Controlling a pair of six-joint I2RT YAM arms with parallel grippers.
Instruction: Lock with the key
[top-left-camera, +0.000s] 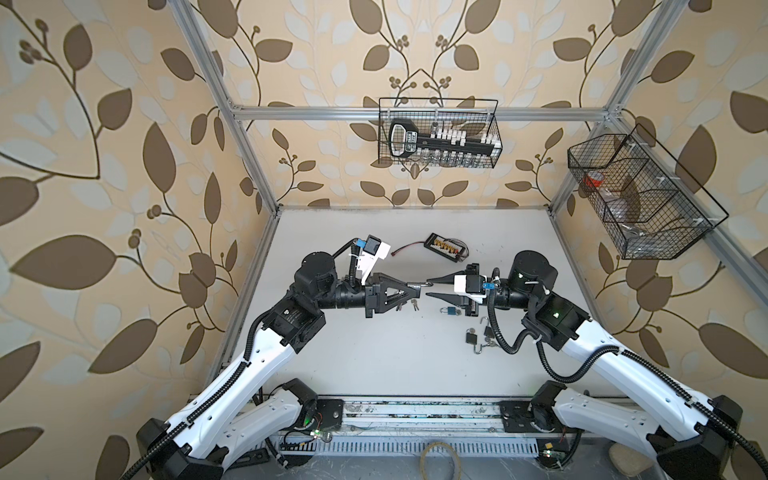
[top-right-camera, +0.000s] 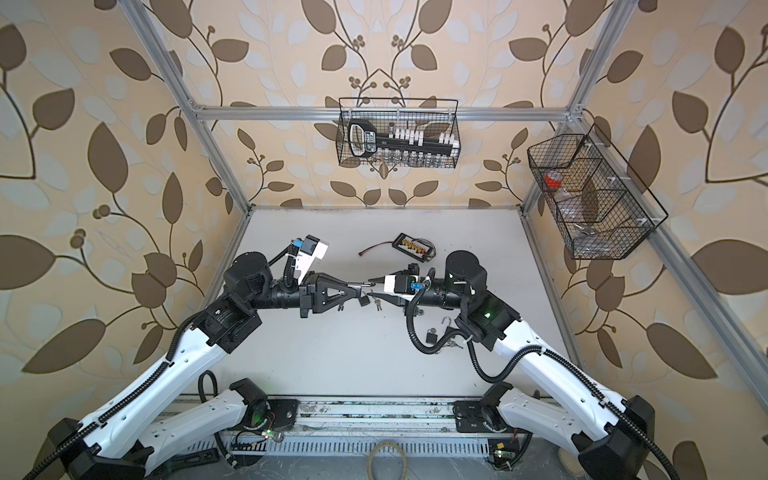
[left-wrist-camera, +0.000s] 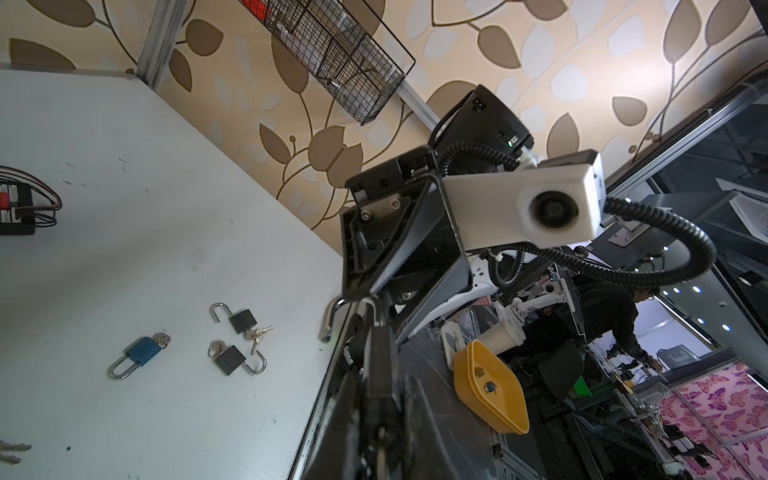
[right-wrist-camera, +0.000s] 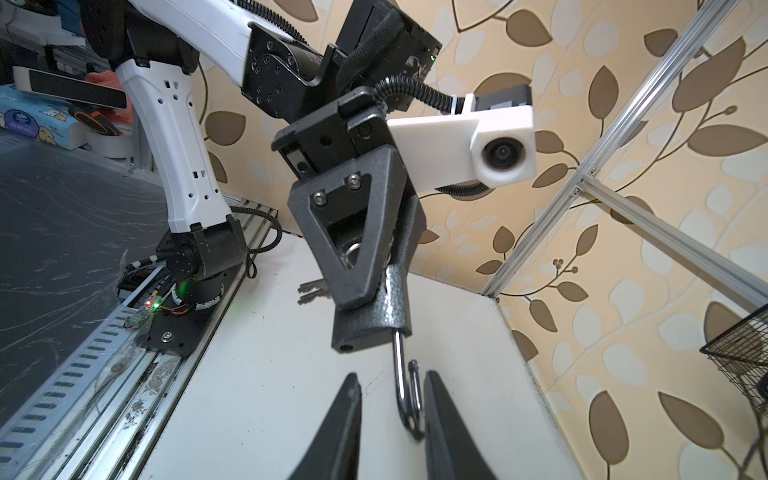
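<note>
My left gripper (top-left-camera: 414, 286) is shut on a black padlock (right-wrist-camera: 372, 320) and holds it above the table, with the open steel shackle (right-wrist-camera: 402, 374) pointing at the right arm. The right gripper (right-wrist-camera: 392, 384) stands open around that shackle. One of its fingers (right-wrist-camera: 434, 399) lies close beside the shackle, and a gap remains at the other. A key ring (right-wrist-camera: 352, 251) shows through the left finger's frame, and two keys (right-wrist-camera: 311, 291) stick out behind it. I cannot see whether a key sits in the keyhole. In the left wrist view the padlock (left-wrist-camera: 380, 361) sits between my fingers.
On the white table (top-left-camera: 353, 353) lie a blue padlock (top-left-camera: 450, 311) with a key in it and two open black padlocks (top-left-camera: 471, 336) (top-left-camera: 486, 330) under the right arm. A black connector board (top-left-camera: 444, 247) lies farther back. Wire baskets (top-left-camera: 436, 133) (top-left-camera: 640, 195) hang on the walls.
</note>
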